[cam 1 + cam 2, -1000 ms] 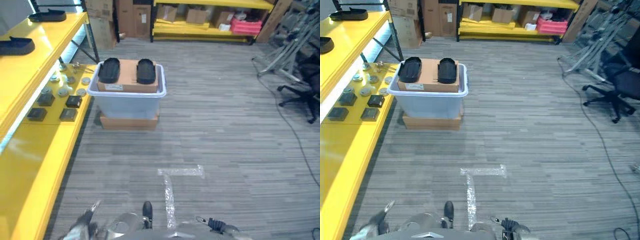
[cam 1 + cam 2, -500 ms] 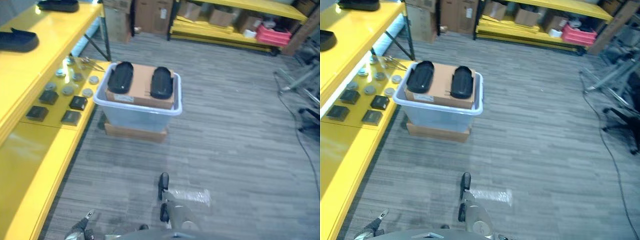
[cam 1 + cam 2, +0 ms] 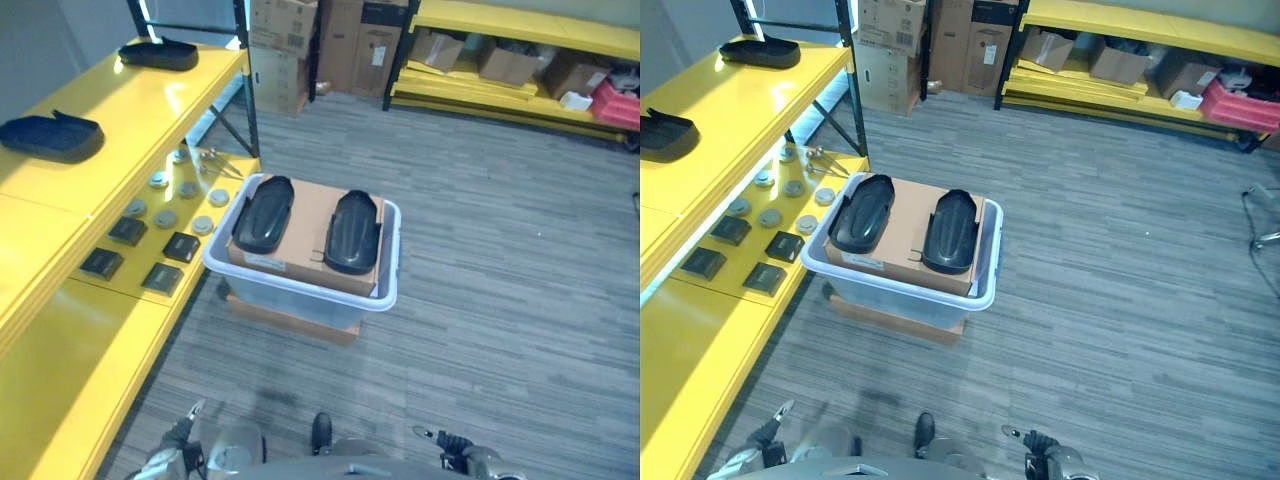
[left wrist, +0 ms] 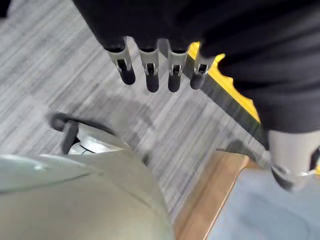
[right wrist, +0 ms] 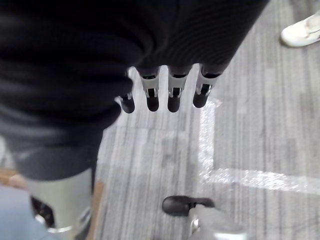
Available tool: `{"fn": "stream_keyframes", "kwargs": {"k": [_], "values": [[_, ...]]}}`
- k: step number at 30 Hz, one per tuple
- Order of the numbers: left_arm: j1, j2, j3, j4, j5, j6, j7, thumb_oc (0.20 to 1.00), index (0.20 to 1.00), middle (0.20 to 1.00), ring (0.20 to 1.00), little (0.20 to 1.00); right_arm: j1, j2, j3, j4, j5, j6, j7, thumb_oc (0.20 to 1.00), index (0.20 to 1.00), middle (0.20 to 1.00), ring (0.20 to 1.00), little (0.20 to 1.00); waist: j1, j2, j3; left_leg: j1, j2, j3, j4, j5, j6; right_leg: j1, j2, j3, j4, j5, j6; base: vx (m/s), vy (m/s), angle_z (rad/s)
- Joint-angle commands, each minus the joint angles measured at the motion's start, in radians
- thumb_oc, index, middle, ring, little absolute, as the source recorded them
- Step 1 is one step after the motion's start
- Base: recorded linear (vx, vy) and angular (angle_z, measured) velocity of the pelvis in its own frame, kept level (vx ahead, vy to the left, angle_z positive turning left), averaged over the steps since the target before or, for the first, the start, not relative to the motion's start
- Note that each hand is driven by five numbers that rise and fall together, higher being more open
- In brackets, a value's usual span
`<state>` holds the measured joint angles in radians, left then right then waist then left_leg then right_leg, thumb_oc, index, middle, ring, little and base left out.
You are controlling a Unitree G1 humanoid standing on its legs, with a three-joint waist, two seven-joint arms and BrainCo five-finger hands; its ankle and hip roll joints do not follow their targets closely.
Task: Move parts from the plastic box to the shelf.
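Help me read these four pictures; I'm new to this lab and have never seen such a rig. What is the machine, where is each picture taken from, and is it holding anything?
It is a two-legged humanoid robot. The two wide pictures come from a stereo camera on its head, looking down at the floor ahead. There a clear plastic box stands on a flat brown cardboard carton beside the yellow metal shelf. In the box lies a brown cardboard box bearing two black moulded parts. The shelf holds small dark square blocks and round grey pieces.

The two close pictures come from wrist cameras. The left hand and right hand hang open over the grey carpet, holding nothing.
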<state>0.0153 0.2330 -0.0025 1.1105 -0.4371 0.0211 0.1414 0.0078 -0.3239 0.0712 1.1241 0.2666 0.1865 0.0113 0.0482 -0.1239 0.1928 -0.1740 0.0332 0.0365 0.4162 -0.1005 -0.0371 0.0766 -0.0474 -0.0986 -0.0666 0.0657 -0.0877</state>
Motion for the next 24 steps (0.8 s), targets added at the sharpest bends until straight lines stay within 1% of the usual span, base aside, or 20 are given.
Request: {"fn": "stream_keyframes", "kwargs": {"k": [1,2,3,4,5,6,9,10,11,13,14,16,17,18,19,20,21,22,23,24], "values": [[-0.005,0.019,-0.006,-0.004,-0.018,-0.022,0.023,1.000,1.000,1.000,1.000,1.000,0.057,-0.039,0.016,0.011,-0.005,-0.011,-0.023,1.000,1.000,1.000,1.000,1.000,-0.006,0.054,0.001,0.027,0.026,0.039,-0.222,0.188,-0.014,-0.013,-0.023,-0.091,-0.005,0.041,0.183,0.10,0.095,0.06],[-0.009,0.020,-0.005,-0.002,-0.006,-0.017,0.018,1.000,1.000,1.000,1.000,1.000,0.065,-0.037,0.016,0.006,0.008,-0.016,-0.034,1.000,1.000,1.000,1.000,1.000,-0.010,0.060,0.003,0.013,0.043,0.041,-0.235,0.219,-0.026,-0.003,-0.024,-0.093,-0.008,0.034,0.181,0.12,0.132,0.06],[-0.013,0.023,-0.004,0.000,0.002,-0.017,0.011,1.000,1.000,1.000,1.000,1.000,0.071,-0.037,0.016,-0.006,0.026,-0.015,-0.044,1.000,1.000,1.000,1.000,1.000,-0.011,0.064,0.003,0.003,0.047,0.029,-0.245,0.225,-0.031,0.001,-0.029,-0.093,-0.005,0.025,0.181,0.09,0.134,0.04],[-0.015,0.023,-0.003,0.001,0.004,-0.016,0.008,1.000,1.000,1.000,1.000,1.000,0.073,-0.037,0.016,-0.012,0.037,-0.012,-0.046,1.000,1.000,1.000,1.000,1.000,-0.011,0.066,0.000,0.010,0.043,0.023,-0.267,0.215,-0.028,0.001,-0.035,-0.095,-0.002,0.019,0.185,0.08,0.199,-0.08],[-0.019,0.019,-0.001,0.005,0.011,-0.020,0.007,1.000,1.000,1.000,1.000,1.000,0.073,-0.029,0.009,-0.007,0.044,-0.021,-0.051,1.000,1.000,1.000,1.000,1.000,-0.011,0.073,-0.009,0.053,0.026,0.022,-0.329,0.188,-0.022,-0.008,-0.048,-0.106,0.004,0.013,0.197,0.06,0.205,-0.14],[-0.019,0.020,-0.011,0.002,0.005,-0.025,0.013,1.000,1.000,1.000,1.000,1.000,0.076,-0.024,0.010,-0.002,0.051,-0.032,-0.055,1.000,1.000,1.000,1.000,1.000,-0.015,0.081,-0.012,0.086,0.016,0.015,-0.367,0.180,-0.020,-0.017,-0.051,-0.109,0.010,0.011,0.201,0.06,0.198,-0.24],[-0.017,0.019,-0.018,-0.003,0.000,-0.029,0.024,1.000,1.000,1.000,1.000,1.000,0.088,-0.010,0.002,0.000,0.048,-0.049,-0.059,1.000,1.000,1.000,1.000,1.000,-0.018,0.091,-0.017,0.123,0.005,0.014,-0.401,0.172,-0.017,-0.025,-0.057,-0.115,0.020,0.008,0.207,0.05,0.093,-0.16],[-0.016,0.021,-0.023,0.000,0.010,-0.029,0.025,1.000,1.000,1.000,1.000,1.000,0.093,0.003,-0.001,0.007,0.064,-0.076,-0.079,1.000,1.000,1.000,1.000,1.000,-0.016,0.095,-0.024,0.141,-0.005,0.012,-0.420,0.169,-0.013,-0.026,-0.062,-0.117,0.023,0.009,0.210,0.08,0.100,-0.09],[-0.015,0.020,-0.024,0.000,0.016,-0.027,0.027,1.000,1.000,1.000,1.000,1.000,0.093,0.007,-0.002,0.011,0.087,-0.094,-0.089,1.000,1.000,1.000,1.000,1.000,-0.015,0.096,-0.026,0.147,-0.009,0.011,-0.425,0.167,-0.011,-0.026,-0.063,-0.115,0.023,0.011,0.212,0.09,0.093,0.07],[-0.004,0.022,-0.034,-0.004,0.049,-0.027,0.036,1.000,1.000,1.000,1.000,1.000,0.081,0.019,-0.029,-0.023,0.256,-0.156,-0.166,1.000,1.000,1.000,1.000,1.000,-0.008,0.099,-0.033,0.163,-0.016,0.010,-0.437,0.164,0.000,-0.026,-0.068,-0.111,0.024,0.017,0.217,0.07,0.040,0.09],[-0.002,0.022,-0.035,-0.005,0.050,-0.028,0.037,1.000,1.000,1.000,1.000,1.000,0.079,0.019,-0.034,-0.034,0.279,-0.163,-0.182,1.000,1.000,1.000,1.000,1.000,-0.008,0.099,-0.033,0.165,-0.016,0.011,-0.437,0.164,0.001,-0.025,-0.069,-0.110,0.023,0.018,0.217,0.05,0.010,0.04],[0.021,0.026,-0.040,-0.008,0.061,-0.034,0.037,1.000,1.000,1.000,1.000,1.000,0.069,0.005,-0.096,-0.149,0.435,-0.225,-0.314,1.000,1.000,1.000,1.000,1.000,-0.013,0.096,-0.039,0.171,-0.014,0.023,-0.441,0.159,0.007,-0.027,-0.071,-0.104,0.022,0.021,0.221,0.04,0.005,-0.01],[0.043,0.029,-0.032,-0.010,0.068,-0.039,0.037,1.000,1.000,1.000,1.000,1.000,0.072,-0.007,-0.158,-0.245,0.469,-0.347,-0.460,1.000,1.000,1.000,1.000,1.000,-0.025,0.094,-0.046,0.176,-0.012,0.039,-0.449,0.155,0.011,-0.033,-0.072,-0.099,0.019,0.023,0.225,0.04,0.015,-0.06],[0.047,0.030,-0.030,-0.007,0.066,-0.042,0.035,1.000,1.000,1.000,1.000,1.000,0.074,-0.012,-0.178,-0.271,0.466,-0.342,-0.475,1.000,1.000,1.000,1.000,1.000,-0.029,0.094,-0.047,0.178,-0.012,0.044,-0.453,0.154,0.012,-0.036,-0.071,-0.097,0.019,0.024,0.226,0.03,0.041,-0.14],[0.062,0.039,-0.022,0.008,0.060,-0.050,0.024,1.000,1.000,1.000,1.000,1.000,0.082,-0.045,-0.294,-0.355,0.410,-0.461,-0.603,1.000,1.000,1.000,1.000,1.000,-0.049,0.095,-0.053,0.185,-0.011,0.065,-0.466,0.151,0.016,-0.045,-0.071,-0.092,0.016,0.027,0.231,0.01,0.041,-0.16],[0.065,0.042,-0.022,0.014,0.058,-0.053,0.019,1.000,1.000,1.000,1.000,1.000,0.084,-0.065,-0.348,-0.377,0.381,-0.526,-0.646,1.000,1.000,1.000,1.000,1.000,-0.056,0.095,-0.054,0.188,-0.011,0.072,-0.470,0.149,0.018,-0.048,-0.071,-0.090,0.016,0.028,0.234,0.01,0.042,-0.15],[0.065,0.044,-0.024,0.018,0.053,-0.054,0.017,1.000,1.000,1.000,1.000,1.000,0.086,-0.077,-0.380,-0.391,0.366,-0.544,-0.656,1.000,1.000,1.000,1.000,1.000,-0.059,0.096,-0.054,0.189,-0.011,0.074,-0.472,0.148,0.019,-0.049,-0.070,-0.089,0.015,0.029,0.236,0.01,0.029,-0.08],[0.067,0.050,-0.021,0.019,0.041,-0.052,0.009,1.000,1.000,1.000,1.000,1.000,0.090,-0.110,-0.443,-0.431,0.323,-0.585,-0.703,1.000,1.000,1.000,1.000,1.000,-0.065,0.096,-0.053,0.193,-0.011,0.081,-0.475,0.144,0.021,-0.051,-0.071,-0.089,0.015,0.030,0.237,0.01,0.024,-0.11],[0.070,0.052,-0.019,0.014,0.039,-0.050,0.005,1.000,1.000,1.000,1.000,1.000,0.092,-0.154,-0.530,-0.492,0.257,-0.610,-0.763,1.000,1.000,1.000,1.000,1.000,-0.070,0.097,-0.053,0.196,-0.010,0.085,-0.477,0.140,0.023,-0.054,-0.071,-0.087,0.017,0.030,0.242,0.02,0.021,-0.10],[0.072,0.053,-0.013,0.008,0.042,-0.045,0.004,1.000,1.000,1.000,1.000,1.000,0.097,-0.178,-0.576,-0.527,0.213,-0.618,-0.796,1.000,1.000,1.000,1.000,1.000,-0.072,0.097,-0.052,0.199,-0.010,0.087,-0.478,0.138,0.024,-0.055,-0.071,-0.087,0.018,0.031,0.244,0.03,0.010,-0.10]]}}
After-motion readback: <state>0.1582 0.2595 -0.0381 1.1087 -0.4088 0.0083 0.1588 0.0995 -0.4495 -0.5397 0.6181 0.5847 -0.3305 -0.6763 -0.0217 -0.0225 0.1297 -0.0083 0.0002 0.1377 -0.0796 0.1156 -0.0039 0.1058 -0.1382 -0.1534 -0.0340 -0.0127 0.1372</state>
